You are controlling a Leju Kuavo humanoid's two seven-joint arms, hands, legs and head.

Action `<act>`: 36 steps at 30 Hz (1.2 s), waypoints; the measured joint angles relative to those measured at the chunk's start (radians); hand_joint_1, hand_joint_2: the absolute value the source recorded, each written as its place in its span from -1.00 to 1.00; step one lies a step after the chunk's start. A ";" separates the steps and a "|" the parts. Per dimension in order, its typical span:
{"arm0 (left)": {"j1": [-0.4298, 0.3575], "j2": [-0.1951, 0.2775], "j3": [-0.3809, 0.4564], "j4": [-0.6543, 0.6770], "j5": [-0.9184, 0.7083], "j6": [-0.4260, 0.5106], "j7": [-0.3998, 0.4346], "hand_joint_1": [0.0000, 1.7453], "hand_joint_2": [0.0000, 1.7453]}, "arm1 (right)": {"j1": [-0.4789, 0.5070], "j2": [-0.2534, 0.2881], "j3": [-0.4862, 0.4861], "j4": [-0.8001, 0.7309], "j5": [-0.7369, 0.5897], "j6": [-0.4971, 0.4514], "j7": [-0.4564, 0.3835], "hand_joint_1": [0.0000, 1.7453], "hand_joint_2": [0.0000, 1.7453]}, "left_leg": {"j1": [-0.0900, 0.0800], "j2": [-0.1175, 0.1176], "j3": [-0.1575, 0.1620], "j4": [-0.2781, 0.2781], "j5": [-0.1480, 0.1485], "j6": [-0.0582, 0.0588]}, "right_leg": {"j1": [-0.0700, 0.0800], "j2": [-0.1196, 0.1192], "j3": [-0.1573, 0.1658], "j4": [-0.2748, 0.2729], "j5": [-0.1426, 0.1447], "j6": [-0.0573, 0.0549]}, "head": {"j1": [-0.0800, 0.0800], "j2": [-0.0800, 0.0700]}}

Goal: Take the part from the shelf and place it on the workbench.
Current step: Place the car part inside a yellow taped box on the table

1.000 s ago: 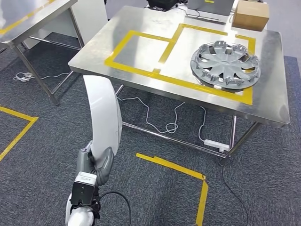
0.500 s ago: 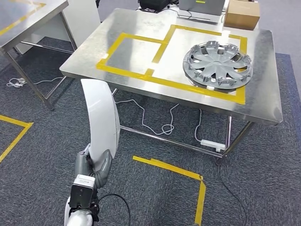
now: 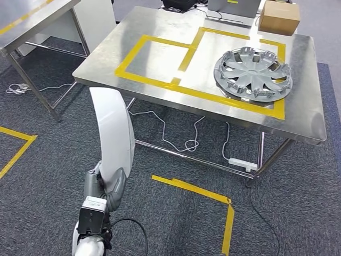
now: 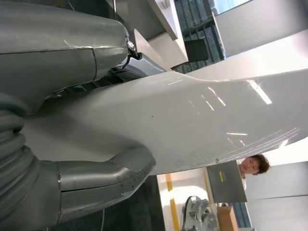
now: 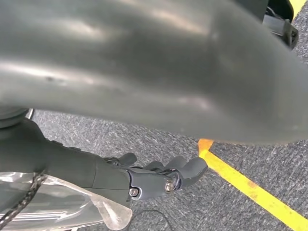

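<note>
Left hand (image 3: pixel 105 188) grips the lower end of a white curved part (image 3: pixel 113 131), thumb and fingers wrapped around its edge; the part stands roughly upright above the hand, over grey carpet (image 3: pixel 48 181), near the front left corner of the workbench (image 3: pixel 305 114) but not touching it. Left wrist view: thick grey thumb (image 4: pixel 109 180) pressed against one face of the glossy white panel, a darker finger on the opposite face, so the panel is clamped between them. A person's head is visible in the far background of that view.

Right hand (image 5: pixel 160 178) hangs over the carpet, fingers extended and held loosely together, slightly curled, nothing in them. A strip of yellow floor tape (image 5: pixel 250 187) runs just beyond the fingertips.

Workbench: stainless steel top marked with yellow tape rectangles (image 3: pixel 161 56). A silver wheel cover (image 3: pixel 252 73) lies flat inside the right-hand rectangle. A cardboard box (image 3: pixel 279 17) sits at the far right corner, with dark equipment along the far edge beside it. White cables (image 3: pixel 183 140) and a power strip (image 3: pixel 243 164) lie on the floor under the bench. An L-shaped yellow tape mark (image 3: pixel 217 205) is on the carpet in front of the bench. A second steel table (image 3: pixel 24 26) stands to the left, well apart.
</note>
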 joint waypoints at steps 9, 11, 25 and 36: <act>0.002 0.002 0.003 -0.012 0.010 -0.009 0.002 1.00 1.00 | 0.000 0.000 -0.005 0.000 -0.002 -0.004 -0.004 -1.00 -1.00 | 0.009 0.005 0.017 -0.024 0.007 0.022 | -0.002 -0.004 -0.156 0.288 -0.113 0.012 | 0.007 0.000; -0.002 0.000 0.002 -0.012 0.009 -0.014 0.003 1.00 1.00 | 0.000 0.000 -0.008 0.000 -0.005 -0.003 -0.008 -1.00 -1.00 | 0.011 0.005 0.022 -0.022 0.002 0.016 | -0.002 -0.006 -0.119 0.197 -0.046 0.009 | 0.007 0.000; 0.009 -0.003 0.003 -0.041 -0.016 0.007 0.026 1.00 1.00 | 0.001 -0.001 -0.023 -0.001 0.012 0.002 -0.005 -1.00 -1.00 | 0.014 0.004 -0.106 0.256 -0.105 -0.040 | 0.004 -0.006 -0.001 0.014 -0.006 -0.044 | -0.005 0.000; 0.009 -0.007 0.003 -0.042 -0.014 0.015 0.018 1.00 1.00 | -0.005 -0.002 -0.024 -0.001 0.020 0.006 -0.005 -1.00 -1.00 | 0.015 0.003 0.011 -0.017 0.005 0.006 | 0.008 -0.004 -0.051 0.130 -0.087 -0.001 | 0.004 0.000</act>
